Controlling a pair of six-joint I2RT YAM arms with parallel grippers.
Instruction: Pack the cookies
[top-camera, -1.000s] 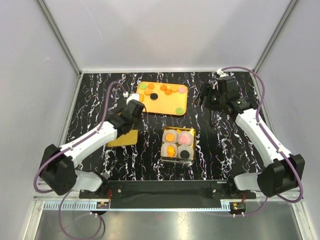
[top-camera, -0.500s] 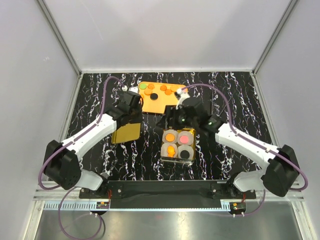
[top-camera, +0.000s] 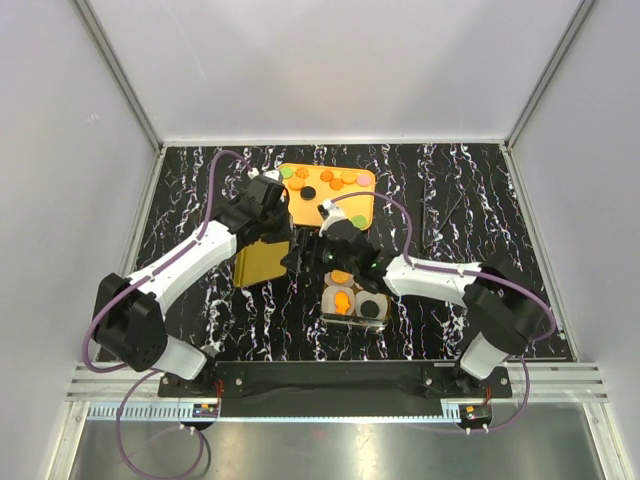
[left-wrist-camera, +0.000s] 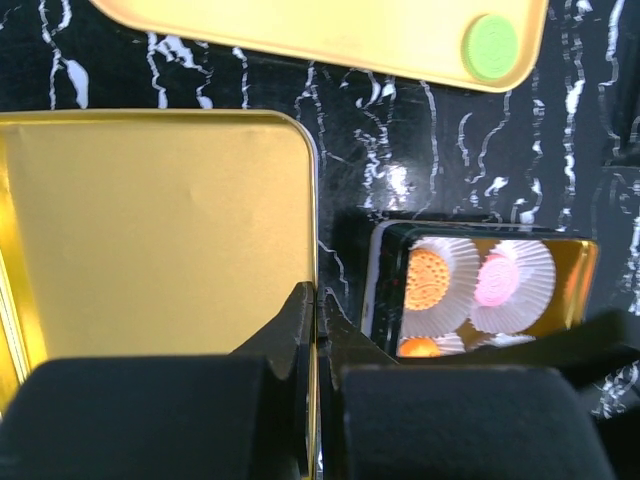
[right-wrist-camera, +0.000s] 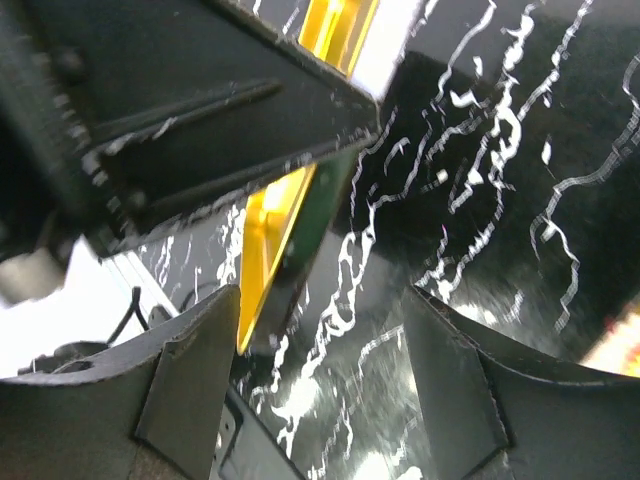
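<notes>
Loose cookies (top-camera: 336, 180) in orange, black and green lie on the orange tray (top-camera: 300, 207); a green one (left-wrist-camera: 490, 47) shows in the left wrist view. More cookies sit in white paper cups in the gold box (top-camera: 357, 297), also seen as the box (left-wrist-camera: 585, 270) beside the lid. My left gripper (left-wrist-camera: 318, 300) is shut on the edge of the gold lid (top-camera: 256, 264), which it holds tilted left of the box. My right gripper (right-wrist-camera: 320, 370) is open, with only table between its fingers. The lid's yellow edge (right-wrist-camera: 268, 232) is just by its left finger (right-wrist-camera: 190, 375).
The black marbled table (top-camera: 470, 200) is walled by white panels on three sides. The right arm (top-camera: 430, 275) lies across the box's far side and hides part of it. A thin dark rod (top-camera: 437, 222) lies at the right.
My right arm has swung from the far right to the centre, its gripper now beside the lid. The left gripper has carried the lid up and to the right, towards the box.
</notes>
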